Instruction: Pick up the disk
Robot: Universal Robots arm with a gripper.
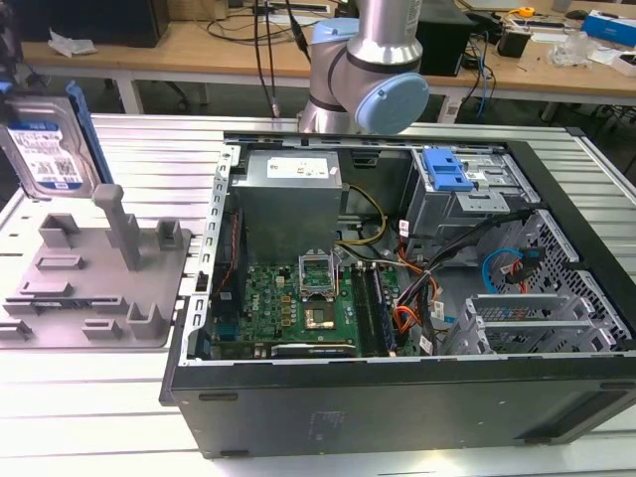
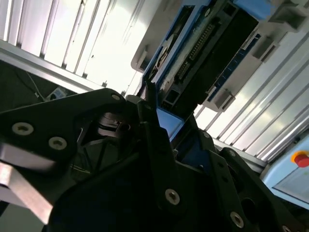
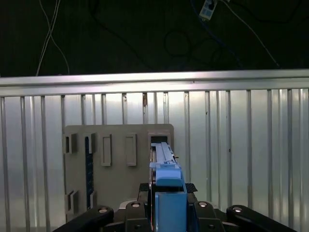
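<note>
In the exterior view the disk (image 1: 45,149), a silver drive with a white-and-blue label and blue side rails, hangs upright in the air at the exterior view's far left. It is above the grey fixture (image 1: 94,278) and clear of its posts. My gripper (image 1: 12,70) grips it from above at the picture's edge. In the first wrist view the disk (image 3: 166,186) shows edge-on between my black fingers (image 3: 140,212), with the fixture (image 3: 116,145) below. In the second wrist view the disk's connector side (image 2: 212,53) sits beyond the gripper (image 2: 159,130), which is shut on it.
An open computer case (image 1: 397,407) lies on its side across the middle and right of the ribbed metal table (image 1: 89,397), with a blue drive-bay bracket (image 1: 444,169) inside. The arm's base (image 1: 358,60) stands behind the case. Benches with cables run along the back.
</note>
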